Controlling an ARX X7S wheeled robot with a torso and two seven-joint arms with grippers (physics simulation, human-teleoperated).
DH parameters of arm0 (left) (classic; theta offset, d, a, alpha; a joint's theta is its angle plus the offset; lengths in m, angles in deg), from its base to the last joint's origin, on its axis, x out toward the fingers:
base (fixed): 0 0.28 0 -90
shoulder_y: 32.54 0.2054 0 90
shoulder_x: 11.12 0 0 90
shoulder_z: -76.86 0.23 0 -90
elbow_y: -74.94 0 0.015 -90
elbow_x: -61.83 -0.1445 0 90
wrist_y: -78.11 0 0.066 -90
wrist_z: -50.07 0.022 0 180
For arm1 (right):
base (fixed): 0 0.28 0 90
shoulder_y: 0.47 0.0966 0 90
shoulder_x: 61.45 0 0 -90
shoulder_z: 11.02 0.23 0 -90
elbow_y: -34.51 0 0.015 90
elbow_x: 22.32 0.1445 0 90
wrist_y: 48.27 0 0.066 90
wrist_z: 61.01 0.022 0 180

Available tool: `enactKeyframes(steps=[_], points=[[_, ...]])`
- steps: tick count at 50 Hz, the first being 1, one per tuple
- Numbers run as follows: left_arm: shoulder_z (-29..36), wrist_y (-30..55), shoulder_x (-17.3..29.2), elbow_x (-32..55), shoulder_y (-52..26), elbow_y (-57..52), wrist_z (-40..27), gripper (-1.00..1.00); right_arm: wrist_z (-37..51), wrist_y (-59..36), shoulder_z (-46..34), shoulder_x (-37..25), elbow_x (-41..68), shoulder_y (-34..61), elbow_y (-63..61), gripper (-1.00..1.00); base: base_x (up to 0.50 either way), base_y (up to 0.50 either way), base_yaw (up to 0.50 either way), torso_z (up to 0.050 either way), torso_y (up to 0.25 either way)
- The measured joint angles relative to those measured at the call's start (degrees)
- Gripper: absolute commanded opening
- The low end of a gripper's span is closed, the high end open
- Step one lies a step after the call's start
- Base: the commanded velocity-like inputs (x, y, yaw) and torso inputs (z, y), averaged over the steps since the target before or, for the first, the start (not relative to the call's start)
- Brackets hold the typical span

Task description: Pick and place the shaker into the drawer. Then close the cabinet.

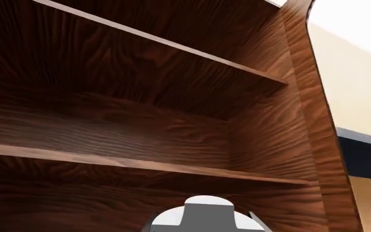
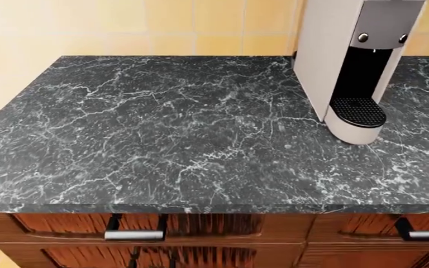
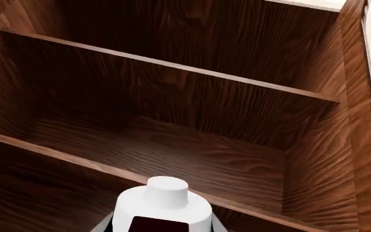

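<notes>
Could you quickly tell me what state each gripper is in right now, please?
Left gripper: fingers out of frame; cannot be told.
Right gripper: fingers out of frame; cannot be told.

The counter (image 2: 162, 134) is black marble veined with white, and behind it the wall (image 2: 125, 25) is pale yellow tile. The coffee machine (image 2: 348, 61) is light grey with a black recess and black drip grate. Below, the drawer fronts (image 2: 199, 226) are reddish-brown wood with silver handles (image 2: 134, 235). Both wrist views show dark reddish-brown shelves (image 3: 172, 116) — strongly grained — and a white part (image 3: 166, 203) with a patch, grey in the left view and dark red in the right.
</notes>
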Motion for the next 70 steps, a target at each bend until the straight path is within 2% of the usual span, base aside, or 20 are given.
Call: enactKeyframes(steps=[8, 12, 16, 25, 31, 37, 45, 54, 61, 70], points=[[0.92, 0.42, 0.38, 1.6, 1.01, -1.55, -0.41, -1.0, -0.23, 0.51, -0.08, -0.01, 0.22, 0.02, 0.96, -1.0, -0.31, 0.0, 0.0, 0.0, 0.0], [1.1, 4.58, 1.24, 3.8, 6.6, -10.43, -2.94, -1.0, -1.63, -3.27, -0.58, -0.11, -0.04, -3.61, -4.84, -1.0, 0.0, 0.0, 0.0, 0.0, 0.0], [0.84, 10.77, 2.74, 7.36, 17.14, -25.2, -7.33, -1.0, -3.67, -11.26, -1.19, -0.32, -0.97, -11.66, -17.7, -1.0, 0.0, 0.0, 0.0, 0.0, 0.0], [-1.53, 22.41, 6.33, 16.2, 48.33, -58.96, -17.92, -1.0, -6.9, -32.06, -2.5, -0.73, -4.96, -36.03, -53.05, -1.0, 0.0, 0.0, 0.0, 0.0, 0.0], [-2.89, 26.08, 8.63, 19.75, 65.77, -74.78, -22.54, -1.0, -8.54, -40.99, -3.34, 0.03, -8.67, -49.7, -70.31, -1.0, 0.0, 0.0, 0.0, 0.0, 0.0], [-4.12, 27.65, 11.05, 22.01, 79.22, -85.51, -24.79, -1.0, -8.58, -45.92, -3.55, 0.83, -9.98, -60.6, -82.2, -1.0, 0.0, 0.0, 0.0, 0.0, 0.001], [-4.42, 26.47, 14.06, 22.03, 93.13, -93.5, -24.56, -1.0, -7.74, -49.19, -3.63, 1.34, -9.94, -72.44, -92.72, -1.0, 0.0, 0.0, 0.0, 0.0, 0.0], [-2.85, 21.66, 16.27, 18.27, 105.01, -96.46, -22.37, -1.0, -5.45, -50.21, -2.52, 1.6, -7.49, -82.99, -100.17, -1.0, 0.0, 0.0, 0.0, 0.0, 0.001], [-2.44, 18.98, 17.18, 16.34, 109.65, -97.26, -21.55, -1.0, -3.01, -48.88, -1.26, 1.67, -4.5, -89.19, -102.85, -1.0, -0.02, -0.06, 0.0, 0.0, 0.001], [-3.91, 17.37, 17.58, 15.88, 110.9, -99.63, -22.33, -1.0, -0.51, -46.6, -0.26, 1.75, -0.56, -94.88, -104.39, -1.0, -0.15, -0.5, 0.0, 0.002, 0.0]])
